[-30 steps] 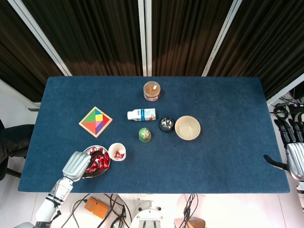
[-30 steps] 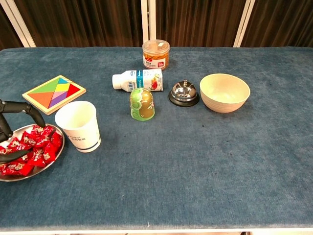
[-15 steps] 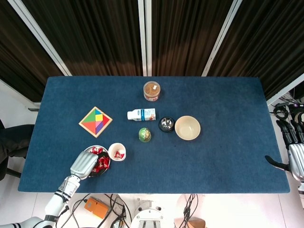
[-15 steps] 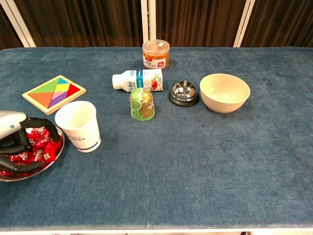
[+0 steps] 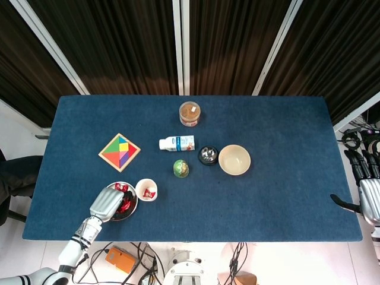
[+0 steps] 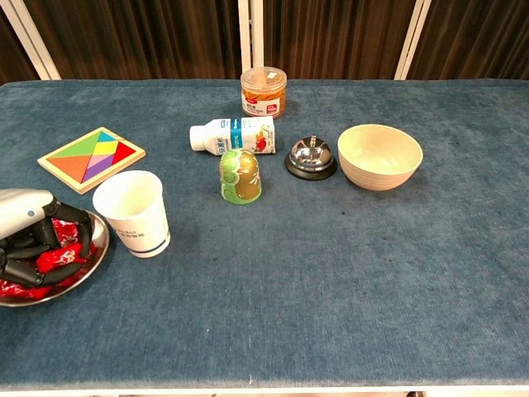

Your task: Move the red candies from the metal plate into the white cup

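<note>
Left hand (image 6: 33, 240) sits down in the metal plate (image 6: 97, 240), fingers curled into the red candies (image 6: 62, 255); can't tell if one is actually pinched. White cup (image 6: 132, 212) stands just beside the plate, toward the bench middle, one candy already inside. Right hand (image 5: 369, 193) well apart at far bench edge, fingers spread, holding nothing. Left does the move.

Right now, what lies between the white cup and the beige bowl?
In the chest view, the green egg-shaped jar and the silver bell lie between the white cup and the beige bowl; otherwise bare blue cloth.
</note>
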Controlling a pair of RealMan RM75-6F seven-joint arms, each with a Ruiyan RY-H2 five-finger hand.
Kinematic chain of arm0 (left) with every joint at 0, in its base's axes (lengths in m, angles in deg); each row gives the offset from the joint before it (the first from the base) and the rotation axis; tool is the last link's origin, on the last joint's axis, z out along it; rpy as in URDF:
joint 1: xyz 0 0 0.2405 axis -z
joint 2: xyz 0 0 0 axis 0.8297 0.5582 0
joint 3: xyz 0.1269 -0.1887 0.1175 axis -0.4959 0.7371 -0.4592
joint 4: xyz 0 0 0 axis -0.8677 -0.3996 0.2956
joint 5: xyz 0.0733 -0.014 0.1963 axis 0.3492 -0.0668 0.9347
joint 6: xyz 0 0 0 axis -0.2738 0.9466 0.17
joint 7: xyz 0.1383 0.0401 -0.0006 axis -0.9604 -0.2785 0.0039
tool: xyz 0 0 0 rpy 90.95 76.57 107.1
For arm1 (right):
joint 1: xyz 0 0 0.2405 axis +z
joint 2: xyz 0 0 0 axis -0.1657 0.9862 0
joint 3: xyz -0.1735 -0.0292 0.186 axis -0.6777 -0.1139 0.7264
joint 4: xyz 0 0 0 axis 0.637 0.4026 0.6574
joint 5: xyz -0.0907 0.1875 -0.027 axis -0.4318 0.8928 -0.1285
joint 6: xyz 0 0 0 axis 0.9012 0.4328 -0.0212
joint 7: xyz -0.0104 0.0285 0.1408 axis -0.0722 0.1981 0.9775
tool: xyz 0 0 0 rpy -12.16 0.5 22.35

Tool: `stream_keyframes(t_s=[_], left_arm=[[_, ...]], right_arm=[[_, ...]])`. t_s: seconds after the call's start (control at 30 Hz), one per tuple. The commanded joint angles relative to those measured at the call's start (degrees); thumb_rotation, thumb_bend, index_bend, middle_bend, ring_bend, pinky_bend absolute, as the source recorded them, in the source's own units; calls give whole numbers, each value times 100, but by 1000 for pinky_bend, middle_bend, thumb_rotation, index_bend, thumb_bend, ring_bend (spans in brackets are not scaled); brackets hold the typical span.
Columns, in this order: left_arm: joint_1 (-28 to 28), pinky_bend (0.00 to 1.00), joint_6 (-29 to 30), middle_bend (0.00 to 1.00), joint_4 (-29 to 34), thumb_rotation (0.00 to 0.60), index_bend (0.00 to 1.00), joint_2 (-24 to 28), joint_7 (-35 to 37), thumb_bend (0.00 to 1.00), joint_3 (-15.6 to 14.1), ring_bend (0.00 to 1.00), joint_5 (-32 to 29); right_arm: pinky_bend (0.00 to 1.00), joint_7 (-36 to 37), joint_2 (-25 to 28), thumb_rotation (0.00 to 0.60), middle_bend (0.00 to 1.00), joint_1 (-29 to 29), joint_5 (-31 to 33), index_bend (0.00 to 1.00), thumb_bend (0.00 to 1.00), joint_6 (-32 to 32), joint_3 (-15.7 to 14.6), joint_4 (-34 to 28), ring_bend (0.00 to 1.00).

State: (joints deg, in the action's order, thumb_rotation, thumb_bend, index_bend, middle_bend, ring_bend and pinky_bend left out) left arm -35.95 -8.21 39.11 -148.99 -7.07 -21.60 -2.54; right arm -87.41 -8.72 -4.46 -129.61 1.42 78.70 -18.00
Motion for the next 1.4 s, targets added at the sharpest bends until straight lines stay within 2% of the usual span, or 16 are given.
stream_keyframes(t_s=[0.03, 0.33, 0.6, 0.8, 1.03, 1.2, 1.4], left_arm=[[-9, 896, 18, 1000, -5, 600, 561, 30, 44, 372, 1, 971, -8], [-13, 896, 62, 1000, 64, 600, 587, 223, 299, 489, -13, 971, 49], [-97, 896, 558, 1000, 558, 600, 593, 690, 392, 484, 55, 971, 358], [-24, 896, 857, 1000, 1099, 600, 593, 1138, 388, 479, 351, 971, 479], [432, 896, 493, 1000, 1461, 600, 593, 1150, 278, 478, 752, 972, 365], [742, 896, 66, 1000, 1564, 600, 593, 993, 226, 476, 818, 971, 248], [1013, 896, -444, 1000, 1457, 600, 593, 886, 491, 472, 818, 971, -31]], right_arm=[[107, -12, 2, 600, 138, 2, 2, 0, 215, 1, 4, -10, 1], [107, -34, -9, 600, 139, 17, 0, 0, 216, -23, 6, -24, 1], [107, 0, -7, 600, 139, -4, -10, 0, 216, 13, 4, 0, 1], [107, 76, -26, 600, 139, -25, -8, 0, 215, 46, 4, 61, 1], [107, 133, -43, 600, 139, -53, 11, 0, 216, 67, -2, 121, 1], [107, 170, -39, 600, 139, -84, 38, 0, 216, 78, -13, 153, 1], [107, 202, -53, 600, 139, -107, 84, 0, 216, 70, -19, 197, 1]])
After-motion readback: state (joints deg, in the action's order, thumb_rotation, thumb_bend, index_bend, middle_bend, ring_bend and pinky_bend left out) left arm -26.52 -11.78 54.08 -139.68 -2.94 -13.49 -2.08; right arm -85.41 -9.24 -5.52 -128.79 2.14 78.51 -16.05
